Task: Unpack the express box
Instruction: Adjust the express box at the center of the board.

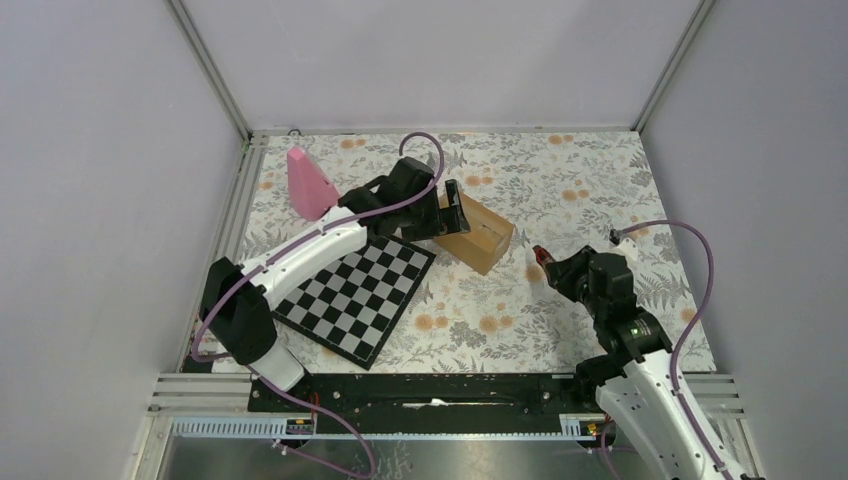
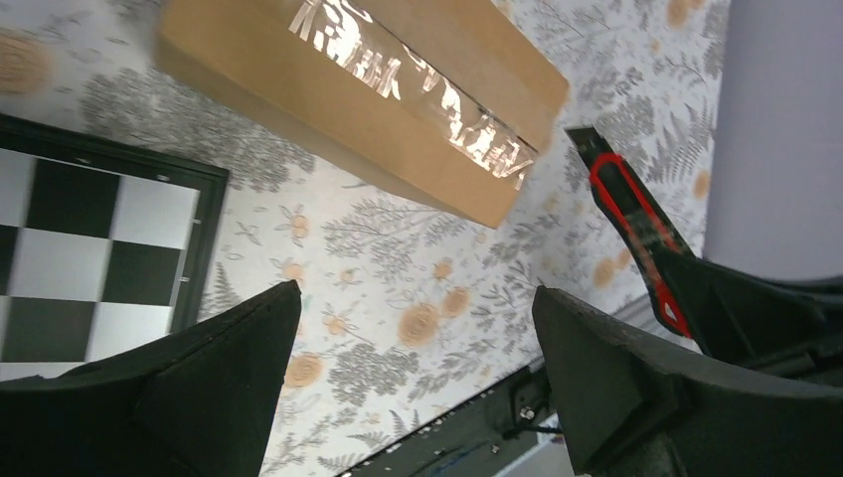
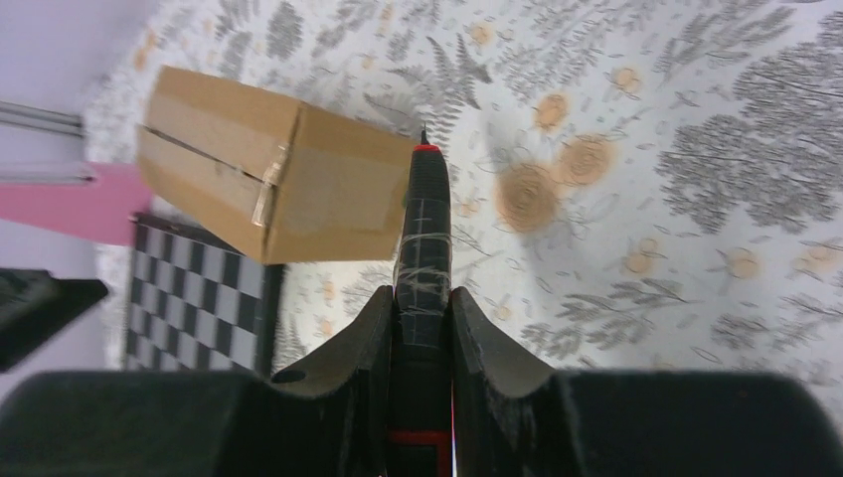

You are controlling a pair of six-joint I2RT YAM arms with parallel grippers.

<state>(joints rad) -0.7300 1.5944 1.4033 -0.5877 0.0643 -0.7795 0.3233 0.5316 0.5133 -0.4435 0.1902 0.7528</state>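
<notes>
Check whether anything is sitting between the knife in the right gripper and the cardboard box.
Nothing visible does. The right gripper holds the knife with its tip close to the taped end of the box, and only bare flowered tablecloth shows in the gap. The chessboard lies on the box's other side.

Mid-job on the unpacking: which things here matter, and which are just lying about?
Part of the job: express box; black-and-red cutter, gripped in the right pincer; left pincer, open near the box.
Lying about: chessboard; pink cone.
</notes>
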